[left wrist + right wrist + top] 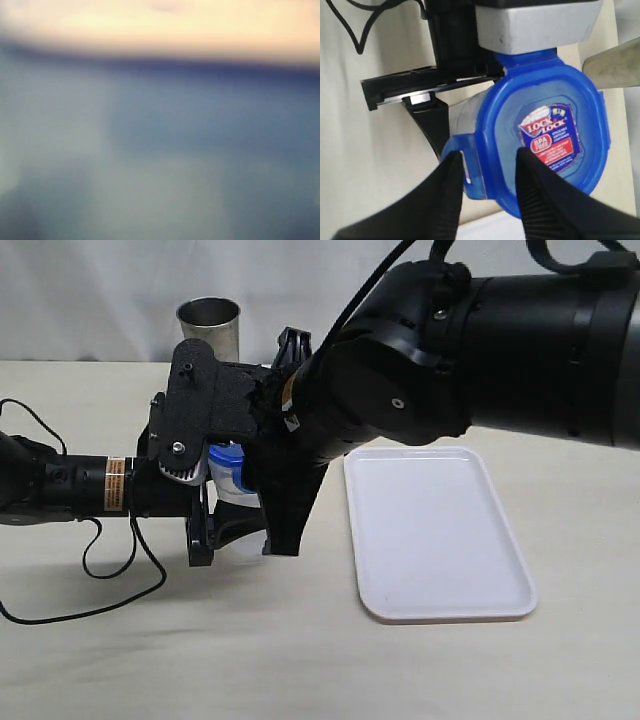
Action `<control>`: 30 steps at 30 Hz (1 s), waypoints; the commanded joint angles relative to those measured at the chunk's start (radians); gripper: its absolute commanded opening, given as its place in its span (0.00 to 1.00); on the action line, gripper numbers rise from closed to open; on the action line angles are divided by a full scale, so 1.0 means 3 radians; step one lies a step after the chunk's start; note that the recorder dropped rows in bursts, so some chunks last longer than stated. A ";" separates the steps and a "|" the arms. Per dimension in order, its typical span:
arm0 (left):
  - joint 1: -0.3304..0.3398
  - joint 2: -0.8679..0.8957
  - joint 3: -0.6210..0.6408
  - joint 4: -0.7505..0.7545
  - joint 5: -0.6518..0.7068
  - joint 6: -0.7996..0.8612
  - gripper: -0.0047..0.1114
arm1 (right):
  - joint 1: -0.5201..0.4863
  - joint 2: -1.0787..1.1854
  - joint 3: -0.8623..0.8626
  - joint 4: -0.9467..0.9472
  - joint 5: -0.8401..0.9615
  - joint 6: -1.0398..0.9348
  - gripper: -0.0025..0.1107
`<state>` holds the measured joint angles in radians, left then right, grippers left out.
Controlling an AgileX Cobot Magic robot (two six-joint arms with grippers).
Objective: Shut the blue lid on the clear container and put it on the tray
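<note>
The round sticker (551, 138) on the blue lid (540, 100) reads "LOCK LOCK" and, in a red circle, "BPA FREE"; the finer print below is too small for me to read. A small orange label (115, 483) wraps the left arm, its writing illegible.

The lid sits on top of the clear container (462, 117), which is left of the tray (440, 600) and apart from it, not on it. From the exterior view the two arms block nearly all of the container; only a patch of blue lid and pale wall shows between them.

The right gripper (487, 195) is partly open and seems to grip the lid by a flap. Its two black fingers (445, 200) straddle one snap flap (470, 170) at the lid's edge. The left gripper (222, 530) reaches in at the container's side, one finger just beside the wall. The far finger is hidden, and the left wrist view is only a blue-grey blur, so I cannot tell whether it is clamped.

A steel tumbler (210, 328) stands behind the grippers. A black cable (110, 570) loops over the table (250, 660) under the left arm.

Count: one lid, one container, one tray, one tumbler, one cable, two arms; two lid flaps visible.
</note>
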<state>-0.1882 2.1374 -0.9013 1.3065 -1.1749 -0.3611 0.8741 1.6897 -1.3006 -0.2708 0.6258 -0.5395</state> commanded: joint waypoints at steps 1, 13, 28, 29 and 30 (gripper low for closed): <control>-0.0015 -0.0042 -0.0024 -0.0090 -0.0154 -0.0020 0.04 | 0.0003 0.0041 0.0014 -0.0099 0.0011 -0.0017 0.32; -0.0015 -0.0042 -0.0024 -0.0086 -0.0154 -0.0020 0.04 | 0.0003 0.0370 0.0014 -0.0251 -0.0101 -0.0155 0.35; -0.0027 -0.0042 -0.0024 -0.0035 -0.0154 -0.0023 0.04 | 0.0118 0.0568 0.0014 -0.0893 -0.0236 0.0311 0.30; -0.0024 -0.0042 -0.0024 -0.0029 -0.0154 -0.0030 0.04 | 0.0118 0.0568 0.0014 -0.0915 -0.0297 0.0364 0.30; -0.0024 -0.0042 -0.0024 -0.0020 -0.0154 -0.0029 0.04 | 0.0118 0.0568 0.0023 -0.0986 -0.0343 0.0453 0.30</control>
<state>-0.1767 2.1440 -0.9013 1.2501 -1.0832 -0.3808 0.9175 1.8146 -1.3148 -0.5722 0.5492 -0.4506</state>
